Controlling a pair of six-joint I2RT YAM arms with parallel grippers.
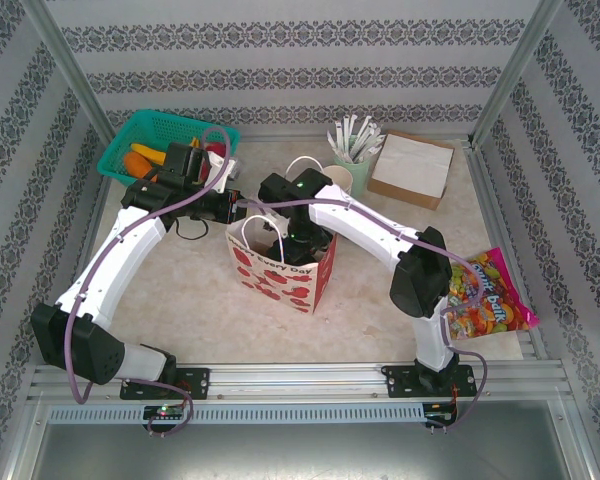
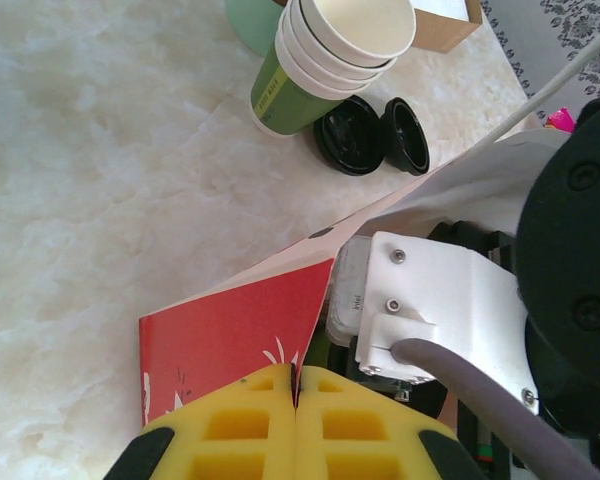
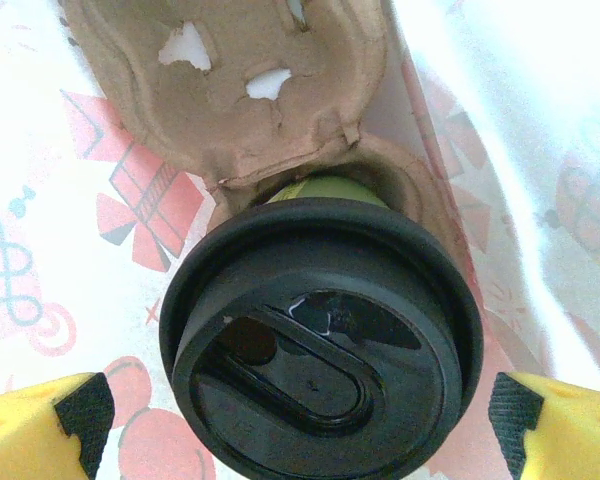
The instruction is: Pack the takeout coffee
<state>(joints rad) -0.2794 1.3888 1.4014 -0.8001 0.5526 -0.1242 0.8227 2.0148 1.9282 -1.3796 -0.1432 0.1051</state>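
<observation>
The takeout coffee [image 3: 320, 350] stood upright inside the paper bag [image 1: 280, 272], seated in one well of a brown pulp cup carrier [image 3: 230, 90] at the bag's bottom. Its round black lid was on, and a sliver of the green side showed just under the rim at the far edge. The carrier's other, torn well lay empty beyond it.

The right gripper [image 3: 302, 412] hung above the cup, reaching down into the bag. Its yellow fingers [image 3: 40, 430] were spread wide, one on each side of the lid, and neither touched it. White bag walls printed with red gifts rose all around.

The left gripper [image 2: 295, 420] was at the bag's rim. Its yellow pads were pressed together and pinched the edge of the red paper between them, holding the mouth of the bag open on that side. In the top view the bag stood upright at the middle of the marbled table [image 1: 190, 290], between the two arms.

Beyond the bag stood a stack of green and white paper cups [image 2: 330, 50], with two loose black lids [image 2: 370, 137] lying just beside it. Near them were a mint-green holder [image 1: 352, 172] of white sticks and a brown box [image 1: 412, 165]. A green basket [image 1: 155, 135] sat at the far left, and a bright candy bag [image 1: 485, 295] lay at the right edge.
</observation>
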